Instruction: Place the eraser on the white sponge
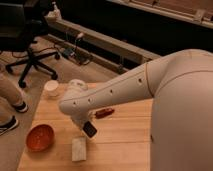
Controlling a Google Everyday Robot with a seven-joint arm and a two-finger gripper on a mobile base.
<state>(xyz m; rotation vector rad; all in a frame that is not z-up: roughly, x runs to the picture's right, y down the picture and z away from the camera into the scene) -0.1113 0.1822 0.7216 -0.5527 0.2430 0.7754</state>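
My gripper (88, 127) hangs at the end of the white arm, over the left half of the wooden table (125, 145). It is shut on the eraser (90, 130), a small black bar that sticks out below the wrist. The white sponge (78, 149) lies flat on the table just below and slightly left of the eraser, with a small gap between them. The arm hides the fingers themselves.
A reddish-brown elongated object (104, 113) lies right of the gripper. An orange bowl (40, 137) sits at the front left and a white cup (51, 88) at the back left corner. An office chair (27, 55) and a person's leg (10, 95) stand left of the table.
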